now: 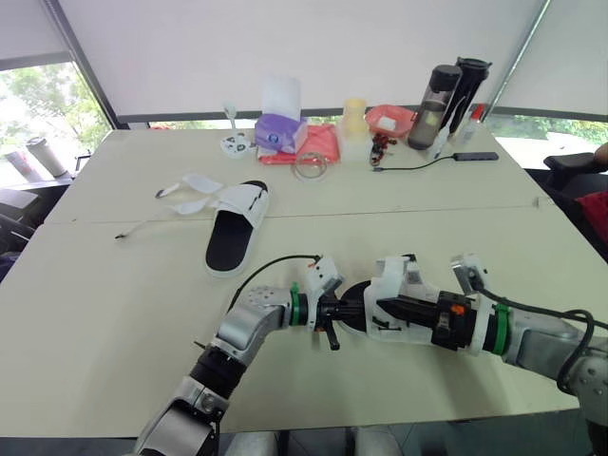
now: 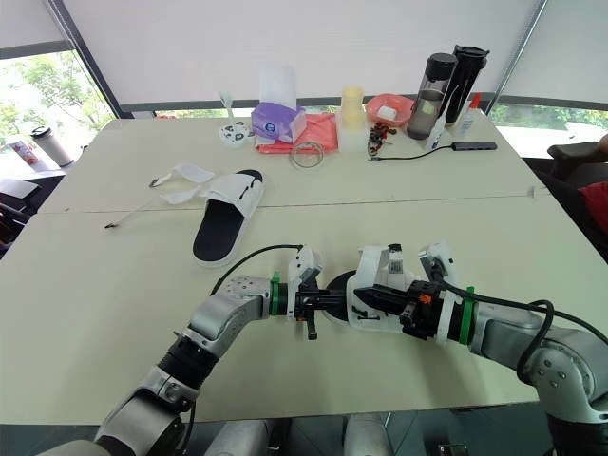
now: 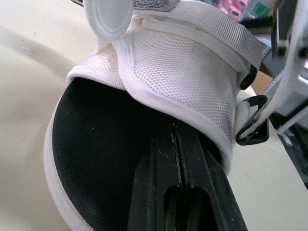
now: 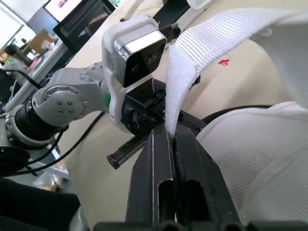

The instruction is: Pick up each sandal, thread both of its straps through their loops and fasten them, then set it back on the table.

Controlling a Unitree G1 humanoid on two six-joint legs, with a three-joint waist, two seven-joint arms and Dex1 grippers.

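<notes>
Left gripper (image 3: 175,130) and right gripper (image 4: 171,127) meet head-on over the near part of the table (image 1: 95,313), with a sandal (image 1: 389,280) between them. Left fingers are pressed together at the rim of its white mesh upper, over the black footbed. Right fingers are closed tight on a white strap (image 4: 192,57). A black loop (image 3: 252,134) hangs at the sandal's side. Another sandal (image 1: 236,228) lies farther back, straps loose.
</notes>
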